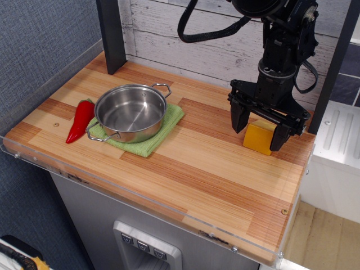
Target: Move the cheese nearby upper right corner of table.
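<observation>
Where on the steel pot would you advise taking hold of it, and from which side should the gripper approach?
Probably from above, closing on the steel pot by its near handle: that thin wire loop juts clear of the rim over the green cloth. The red pepper lies close beside it, so a side approach looks cramped.

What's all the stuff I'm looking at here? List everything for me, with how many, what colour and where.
table: one, striped light and reddish-brown wood with a clear plastic rim, fills the middle of the view
pot: one, shiny steel with two handles, empty, left-centre of the table, on the cloth
cloth: one, green, under the pot
pepper: one, red, lying left of the pot
cheese: one, yellow-orange block, on the table near its far right corner
wall: one, pale wood planks, behind the table
posts: two, dark, at the table's back left and back right
gripper: one, black, open, fingers either side of the cheese
</observation>
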### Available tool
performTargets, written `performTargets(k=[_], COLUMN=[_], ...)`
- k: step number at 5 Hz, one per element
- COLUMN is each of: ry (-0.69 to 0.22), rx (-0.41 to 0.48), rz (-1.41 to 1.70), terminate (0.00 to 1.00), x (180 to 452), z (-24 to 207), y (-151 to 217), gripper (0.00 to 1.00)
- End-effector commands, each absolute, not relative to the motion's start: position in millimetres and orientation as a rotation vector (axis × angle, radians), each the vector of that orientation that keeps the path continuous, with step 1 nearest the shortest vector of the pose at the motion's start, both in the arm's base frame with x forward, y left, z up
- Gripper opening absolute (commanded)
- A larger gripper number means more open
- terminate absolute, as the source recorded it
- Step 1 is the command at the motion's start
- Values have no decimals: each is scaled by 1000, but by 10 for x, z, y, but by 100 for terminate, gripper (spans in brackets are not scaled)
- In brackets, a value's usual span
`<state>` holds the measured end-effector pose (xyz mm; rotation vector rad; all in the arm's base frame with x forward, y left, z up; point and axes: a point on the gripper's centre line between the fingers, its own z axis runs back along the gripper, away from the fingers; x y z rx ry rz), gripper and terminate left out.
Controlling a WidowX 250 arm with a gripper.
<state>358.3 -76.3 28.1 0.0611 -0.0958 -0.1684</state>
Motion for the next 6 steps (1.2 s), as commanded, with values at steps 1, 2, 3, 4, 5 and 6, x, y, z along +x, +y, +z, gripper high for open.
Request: performTargets(k=[1, 2, 3, 4, 5, 6], ry=[-177, -243, -208, -173, -155, -188], rx=[107, 114, 143, 191, 153, 135], rz=[-209, -165, -95, -111, -86, -38], terminate=[0, 0, 0, 0, 0, 0], x=[3480, 3321, 3261, 3304, 3375, 3390], z=[854, 1131, 1233, 1304, 1246, 1262], y=[-556, -329, 15, 276, 592, 887], gripper=[100, 100, 100, 100, 100, 100])
